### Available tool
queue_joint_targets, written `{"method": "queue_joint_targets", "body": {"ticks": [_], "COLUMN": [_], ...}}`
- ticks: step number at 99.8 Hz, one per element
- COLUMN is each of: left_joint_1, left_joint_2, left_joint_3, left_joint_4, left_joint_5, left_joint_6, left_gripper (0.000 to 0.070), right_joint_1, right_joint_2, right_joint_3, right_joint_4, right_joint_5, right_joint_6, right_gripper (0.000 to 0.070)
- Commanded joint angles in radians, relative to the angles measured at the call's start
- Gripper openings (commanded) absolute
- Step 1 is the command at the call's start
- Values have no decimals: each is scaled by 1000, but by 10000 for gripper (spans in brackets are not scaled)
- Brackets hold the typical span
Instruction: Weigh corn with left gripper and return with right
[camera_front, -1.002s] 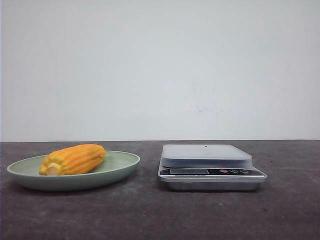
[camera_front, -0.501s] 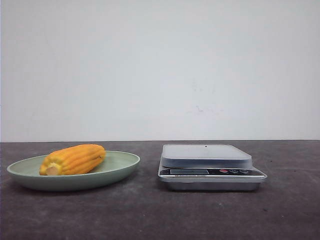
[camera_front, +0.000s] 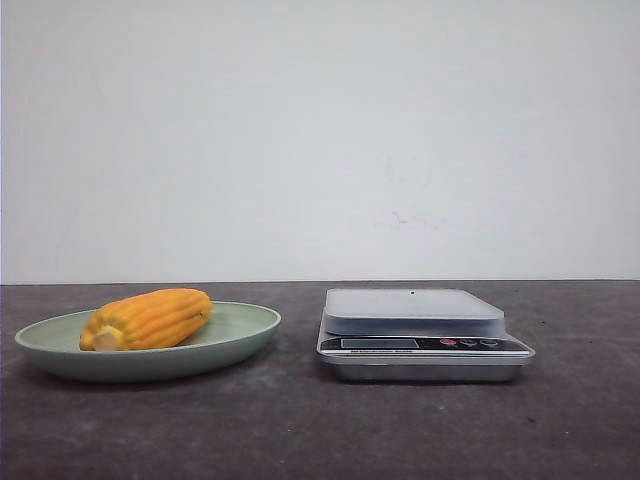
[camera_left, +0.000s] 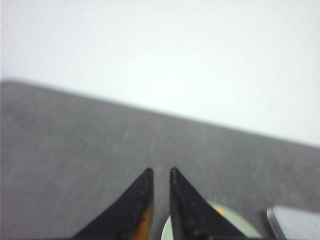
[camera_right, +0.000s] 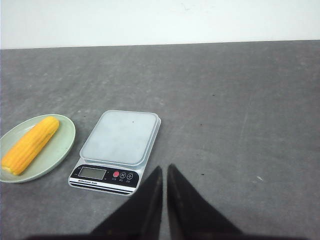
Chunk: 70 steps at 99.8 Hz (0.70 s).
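Observation:
The corn (camera_front: 150, 318), a stubby yellow-orange cob, lies on its side in the green plate (camera_front: 250, 325) at the left of the table. The silver kitchen scale (camera_front: 413, 310) stands to the plate's right with an empty platform. Neither gripper shows in the front view. In the blurred left wrist view my left gripper (camera_left: 161, 172) is empty, its jaws nearly together above the table, with the plate (camera_left: 240, 226) just beyond one finger. My right gripper (camera_right: 165, 170) is shut and empty, high above the table, well away from the scale (camera_right: 120, 137); the corn (camera_right: 31, 144) and plate (camera_right: 62, 145) lie further off.
The table (camera_front: 300, 430) is dark grey with a plain white wall behind. The scale's display and buttons (camera_right: 105, 174) face the robot. A corner of the scale (camera_left: 295, 222) shows in the left wrist view.

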Motion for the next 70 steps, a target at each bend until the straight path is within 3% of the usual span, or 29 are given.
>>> {"method": "queue_joint_targets", "body": {"ticks": [1, 14, 23, 50, 70], "left_joint_1": [19, 56, 68, 84, 94], "left_joint_2": [-39, -92, -92, -92, -92], "left_joint_3": [-108, -294, -370, -488, -489], "left_joint_4": [114, 277, 319, 330, 199], "left_joint_5": [23, 50, 56, 66, 66], "left_joint_6": [48, 53, 55, 60, 63], "left_gripper": [17, 17, 17, 17, 17], "right_joint_1": [3, 3, 3, 3, 3], "right_joint_2": [1, 1, 1, 1, 1], "right_joint_3": [12, 12, 12, 12, 12], "right_joint_4": [10, 10, 10, 10, 10], "right_joint_5": [0, 0, 0, 0, 0], "right_joint_6": [16, 16, 16, 16, 16], "right_gripper": [9, 8, 8, 9, 8]}}
